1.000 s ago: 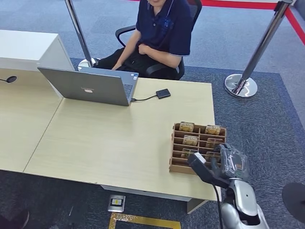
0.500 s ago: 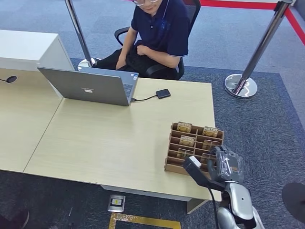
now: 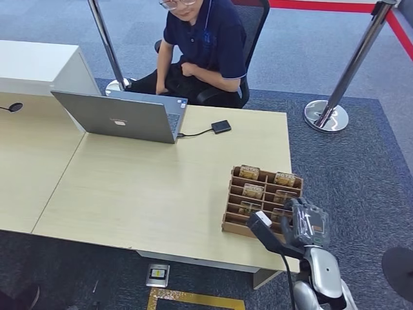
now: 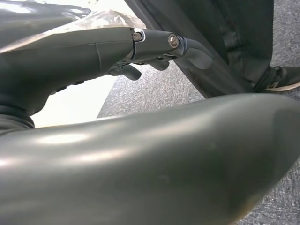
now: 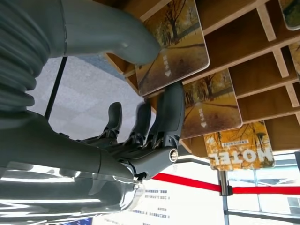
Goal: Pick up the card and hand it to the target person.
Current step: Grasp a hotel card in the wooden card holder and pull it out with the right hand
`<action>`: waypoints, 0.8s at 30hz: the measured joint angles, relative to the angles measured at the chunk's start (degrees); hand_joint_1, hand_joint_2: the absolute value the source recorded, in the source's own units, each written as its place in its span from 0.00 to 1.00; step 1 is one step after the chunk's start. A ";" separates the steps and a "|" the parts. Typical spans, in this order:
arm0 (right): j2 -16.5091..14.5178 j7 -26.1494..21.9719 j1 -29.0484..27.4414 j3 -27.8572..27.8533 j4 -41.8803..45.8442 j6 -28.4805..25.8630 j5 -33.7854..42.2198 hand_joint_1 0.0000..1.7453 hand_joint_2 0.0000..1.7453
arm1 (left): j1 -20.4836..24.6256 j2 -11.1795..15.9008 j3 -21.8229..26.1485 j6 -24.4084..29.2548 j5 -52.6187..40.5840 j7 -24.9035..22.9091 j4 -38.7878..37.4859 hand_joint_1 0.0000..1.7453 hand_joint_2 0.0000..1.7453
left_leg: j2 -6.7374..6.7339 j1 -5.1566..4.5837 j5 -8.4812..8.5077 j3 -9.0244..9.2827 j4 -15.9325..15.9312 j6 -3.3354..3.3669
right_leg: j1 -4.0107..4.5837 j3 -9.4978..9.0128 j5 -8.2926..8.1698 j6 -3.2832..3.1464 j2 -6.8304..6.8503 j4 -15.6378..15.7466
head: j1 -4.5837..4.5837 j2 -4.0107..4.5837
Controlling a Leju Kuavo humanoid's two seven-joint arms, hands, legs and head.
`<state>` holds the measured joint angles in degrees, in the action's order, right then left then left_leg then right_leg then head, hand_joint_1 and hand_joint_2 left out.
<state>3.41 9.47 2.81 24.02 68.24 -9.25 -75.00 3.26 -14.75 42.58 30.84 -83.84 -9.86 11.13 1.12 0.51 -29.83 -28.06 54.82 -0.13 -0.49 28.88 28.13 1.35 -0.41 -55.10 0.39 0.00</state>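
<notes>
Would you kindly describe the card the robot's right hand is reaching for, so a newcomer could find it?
Start at the wooden rack on the pale desk's near right corner. The card sits in the row nearest the robot, with an autumn tree picture. Unlike its neighbours, the right hand has its thumb and fingers at its edge.

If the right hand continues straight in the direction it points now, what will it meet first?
Probably the nearest card in the wooden card rack: the right hand has thumb and a finger already on either side of it. Depth is unclear.
</notes>
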 joint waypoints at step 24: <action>0.15 0.39 -0.06 0.18 2.69 0.26 -0.94 0.51 1.00 | 0.00 0.00 0.00 -0.04 -0.34 0.00 -0.02 0.00 0.00 | 0.00 0.00 0.00 -0.01 0.00 0.00 | 0.00 0.01 0.00 0.00 0.00 0.00 | 0.00 0.00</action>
<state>3.56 9.86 2.75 24.20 70.94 -8.99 -75.94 3.26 -14.75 42.58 30.80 -84.18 -9.86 11.10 1.12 0.51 -29.83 -28.07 54.81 -0.13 -0.49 28.89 28.14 1.35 -0.41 -55.10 0.39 0.00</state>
